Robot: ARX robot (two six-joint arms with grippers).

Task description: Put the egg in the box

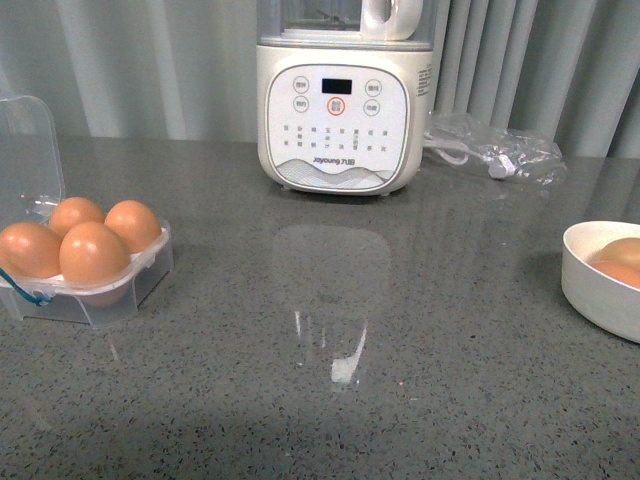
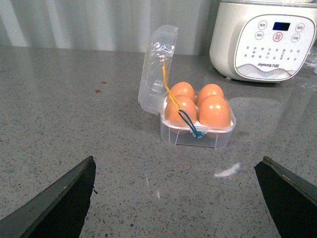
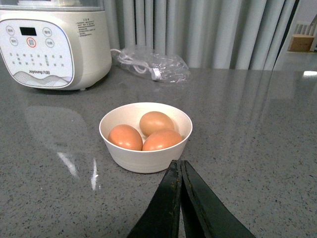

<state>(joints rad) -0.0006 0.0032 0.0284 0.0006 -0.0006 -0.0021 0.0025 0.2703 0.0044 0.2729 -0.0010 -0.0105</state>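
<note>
The box (image 1: 105, 305) holding four eggs (image 1: 95, 252) lies left, the bowl (image 1: 595, 290) with more eggs (image 1: 622, 262) right, the appliance (image 1: 340, 120) behind, between them.

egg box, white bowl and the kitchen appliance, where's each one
egg box (image 2: 218, 140): left wrist view, clear front wall.
white bowl (image 3: 138, 159): right wrist view, outer front wall.
kitchen appliance (image 1: 335, 130): front view, control panel.
</note>
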